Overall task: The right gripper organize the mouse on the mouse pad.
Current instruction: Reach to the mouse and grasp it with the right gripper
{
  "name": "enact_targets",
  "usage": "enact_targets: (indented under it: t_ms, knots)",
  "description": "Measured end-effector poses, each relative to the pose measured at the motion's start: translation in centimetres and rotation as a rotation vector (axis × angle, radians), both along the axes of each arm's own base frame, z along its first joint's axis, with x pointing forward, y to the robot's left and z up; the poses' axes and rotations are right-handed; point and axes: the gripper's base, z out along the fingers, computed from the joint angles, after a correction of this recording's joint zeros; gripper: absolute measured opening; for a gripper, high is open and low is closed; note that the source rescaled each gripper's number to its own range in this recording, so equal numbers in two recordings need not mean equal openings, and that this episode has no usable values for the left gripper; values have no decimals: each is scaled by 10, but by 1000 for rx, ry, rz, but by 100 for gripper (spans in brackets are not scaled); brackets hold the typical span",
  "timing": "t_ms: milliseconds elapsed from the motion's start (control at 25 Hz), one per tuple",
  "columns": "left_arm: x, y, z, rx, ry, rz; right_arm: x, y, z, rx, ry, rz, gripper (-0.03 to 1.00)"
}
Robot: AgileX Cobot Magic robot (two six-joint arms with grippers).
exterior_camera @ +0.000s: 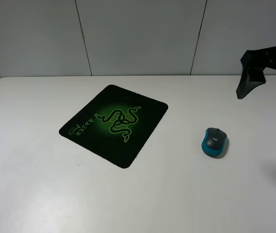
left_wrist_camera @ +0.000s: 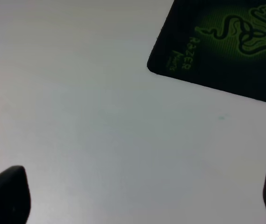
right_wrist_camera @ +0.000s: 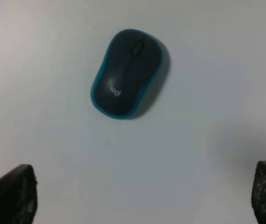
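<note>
Teal-sided mouse point(exterior_camera: 214, 142) sits on the bare white desk point(exterior_camera: 31, 184) toward the right edge, well apart from the pad point(exterior_camera: 113, 124). Pad lies skewed around mid-desk, nearer the far edge. We see the right claw point(exterior_camera: 265, 95) up by the far right corner, fingers point(right_wrist_camera: 11, 196) spread wide, gripping nothing. Left claw point(left_wrist_camera: 140, 196) is likewise spread and empty, near the pad's lettered corner.

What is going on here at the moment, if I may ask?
Nothing is held yet. The right tool hangs open in the air near the mouse, which lies on the white table, apart from the mouse pad and to its right. The left tool, also open, hovers near a corner of the pad.
</note>
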Motion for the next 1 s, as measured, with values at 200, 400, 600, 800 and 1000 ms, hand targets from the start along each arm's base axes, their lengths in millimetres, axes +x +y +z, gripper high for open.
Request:
enact_targets:
  t_ms: [200,400,600,800,1000]
  knots:
    - [0,0,0,0,0,0,26,9,-28,23,35,-21,100]
    - [0,0,0,0,0,0,46,17,-52,59,47,-37,100]
    - [0,0,0,0,0,1,57,20,-75,51,103,-62,100]
    - [0,0,0,0,0,1,66,22,-103,41,190,-97,100]
    - [0,0,0,0,0,1,74,25,-130,31,245,-105,100]
